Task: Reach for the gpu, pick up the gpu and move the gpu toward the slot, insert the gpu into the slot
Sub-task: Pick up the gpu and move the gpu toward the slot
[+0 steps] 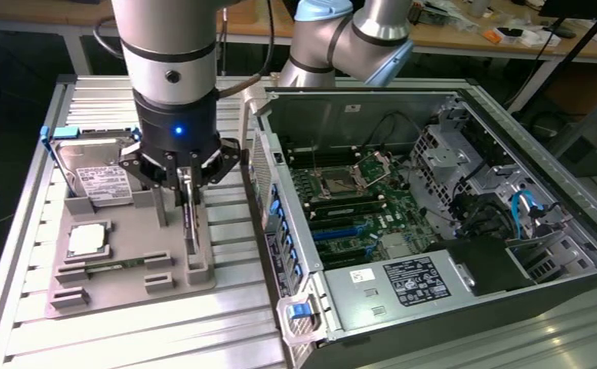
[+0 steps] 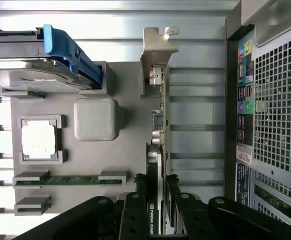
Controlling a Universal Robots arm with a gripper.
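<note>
On the grey holder tray (image 1: 108, 298), the gpu (image 1: 190, 238) stands on edge, its upper stretch covered by the gripper (image 1: 187, 201), whose jaws press the card's two faces. In the wrist view, the card's near end and its printed logo run off the picture's edge beneath them. At one end of the tray, the hard drive (image 1: 83, 165) sits partly behind the arm (image 1: 175, 69); its white label's print is too small to read. Beside the tray, the computer case (image 1: 380, 92) is cut by the picture's edge.
</note>
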